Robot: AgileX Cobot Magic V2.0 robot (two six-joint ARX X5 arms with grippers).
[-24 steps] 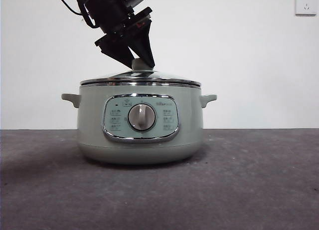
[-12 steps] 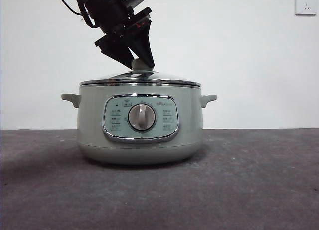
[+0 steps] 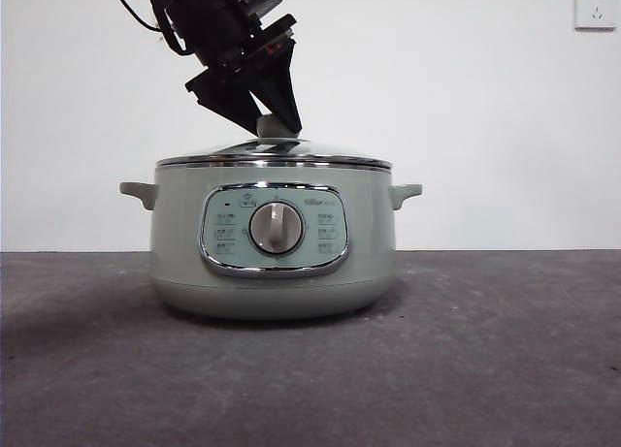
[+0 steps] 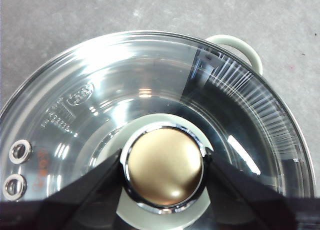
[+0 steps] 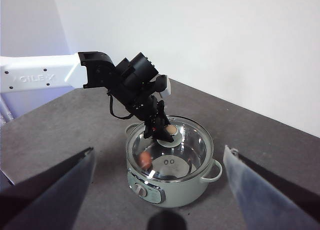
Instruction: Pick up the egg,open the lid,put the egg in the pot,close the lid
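Observation:
The pale green pot (image 3: 272, 272) stands on the grey table with its glass lid (image 3: 320, 157) resting on it. My left gripper (image 3: 277, 125) comes down from the upper left, and its jaws press both sides of the lid's round knob (image 4: 164, 165). In the right wrist view a small orange egg (image 5: 145, 159) shows through the lid's glass (image 5: 190, 150), inside the pot (image 5: 175, 192). My right gripper (image 5: 159, 148) hangs high above the table, open and empty.
The pot's side handles (image 3: 138, 190) stick out left and right. A white wall stands close behind the table, with a socket (image 3: 594, 7) at the upper right. The left arm's white link (image 5: 40, 75) reaches in over the table's left side.

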